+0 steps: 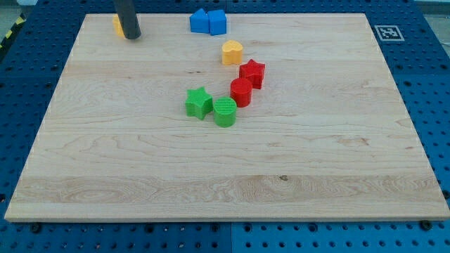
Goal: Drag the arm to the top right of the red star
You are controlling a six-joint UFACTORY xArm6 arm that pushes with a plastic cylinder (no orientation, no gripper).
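Note:
The red star (252, 72) lies right of the board's middle, toward the view's top. It touches a red cylinder (241, 92) at its lower left. My tip (133, 36) is far to the star's left, near the board's top left corner. It stands right beside a yellow block (118, 25) that the rod partly hides.
A yellow heart-shaped block (232, 52) lies just above and left of the star. Two blue blocks (208, 22) sit at the board's top edge. A green star (199, 102) and a green cylinder (225, 112) lie near the middle. The wooden board (105, 176) rests on a blue pegboard.

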